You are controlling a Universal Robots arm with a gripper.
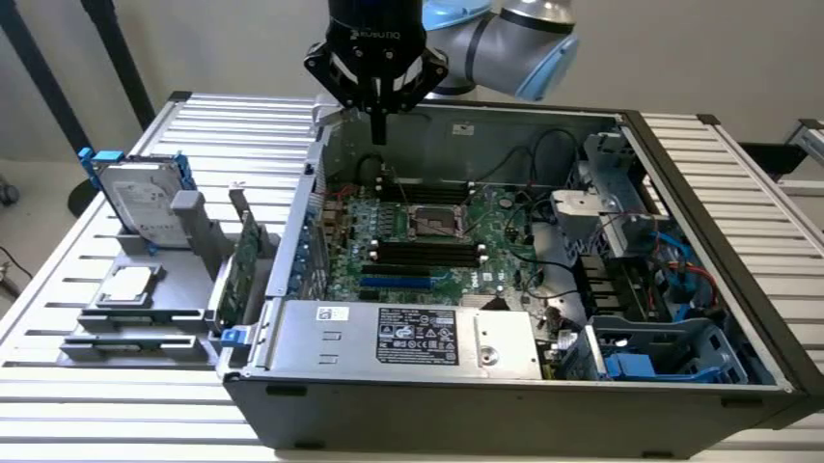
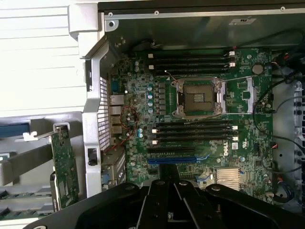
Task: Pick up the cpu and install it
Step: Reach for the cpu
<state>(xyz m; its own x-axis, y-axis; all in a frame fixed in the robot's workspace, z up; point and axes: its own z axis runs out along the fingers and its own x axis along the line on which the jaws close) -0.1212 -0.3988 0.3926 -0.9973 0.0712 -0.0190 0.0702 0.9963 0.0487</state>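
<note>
Counter (image 1: 116, 405): pale slatted metal.
Case (image 1: 515, 410): dark tower on its side, panel off.
Board (image 1: 496, 217): green, flat inside the case.
Supply (image 1: 412, 338): silver box along the case's nearest wall.
Drive (image 1: 135, 203): blue-bracketed, standing in a grey rack, exterior view's left.
Card (image 1: 238, 275): green, on edge beside the case.

Slatted table (image 2: 33, 57) glares white in the wrist view; case interior (image 2: 190, 33) evenly lit.

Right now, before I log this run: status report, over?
Hand shut, empty, above case rear. Cpu on rack, exterior view's left, untouched. Socket bare; nothing seen in the way.
</note>
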